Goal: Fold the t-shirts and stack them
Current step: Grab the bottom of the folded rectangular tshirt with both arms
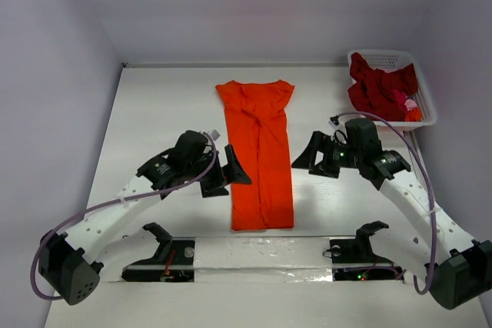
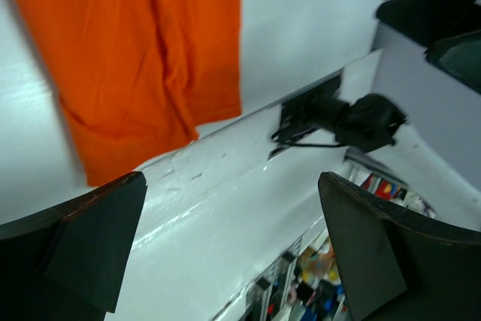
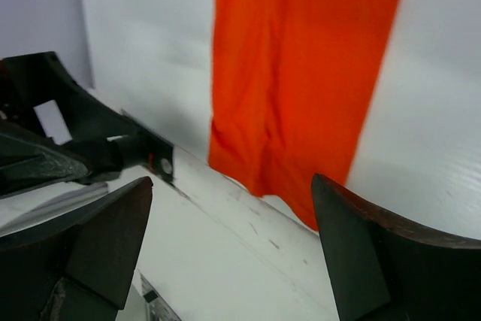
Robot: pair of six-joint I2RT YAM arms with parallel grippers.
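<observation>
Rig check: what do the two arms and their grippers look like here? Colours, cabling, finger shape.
Both the left arm and the right arm have white links dotted with small holes, black joint housings and black bases. A thin purple-grey cable loops outside each one. The left gripper and right gripper are black, each with two broad wedge-shaped fingers. No sleeves or readable markings show.

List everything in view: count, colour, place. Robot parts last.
orange tee: 1, bright orange, folded into a long strip, table centre.
red tee: at least 1, dark red, bunched in the basket.
pink cloth: 1 bit, pink, in the basket beside the red.
basket: 1, white lattice, far right corner.
table: 1, white.
left arm, right arm: white and black, near edge.
left gripper: black, open, left of the orange tee.
right gripper: black, open, right of it.
</observation>
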